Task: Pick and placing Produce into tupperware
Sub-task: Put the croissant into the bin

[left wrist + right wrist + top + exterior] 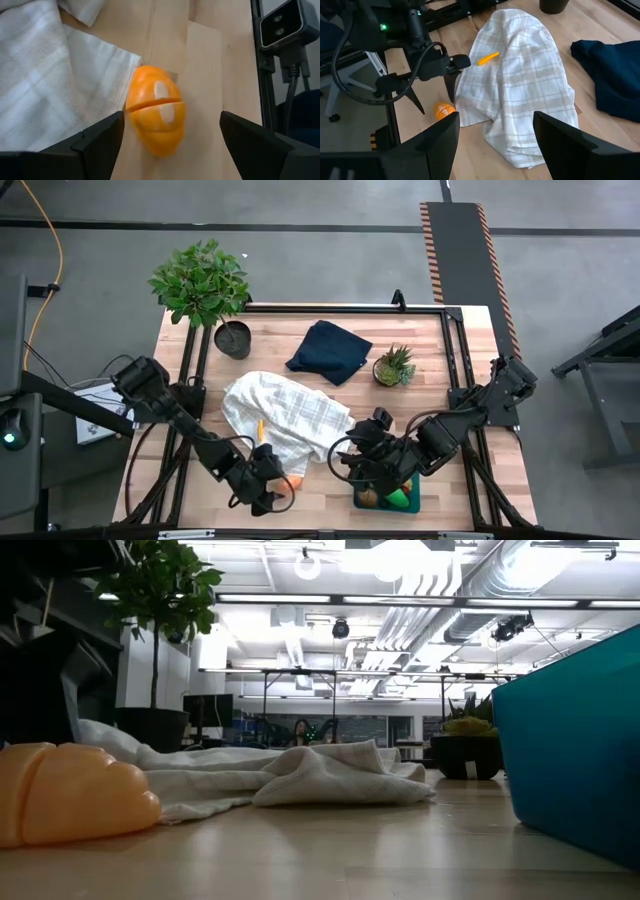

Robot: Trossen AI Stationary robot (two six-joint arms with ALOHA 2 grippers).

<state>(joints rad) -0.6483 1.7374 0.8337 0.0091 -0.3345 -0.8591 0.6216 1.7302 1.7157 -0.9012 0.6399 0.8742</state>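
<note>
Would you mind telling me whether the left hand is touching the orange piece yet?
Apart. The left wrist view shows the left hand open, its fingers on either side of the orange piece with bare wood visible between each finger and it.

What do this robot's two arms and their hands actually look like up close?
Both are dark, near-black jointed arms with loose black cables looping alongside. The left hand ends in two thin, pointed black fingers; a small green light glows on that arm. The right hand shows two broad, flat, angular black fingers.
</note>
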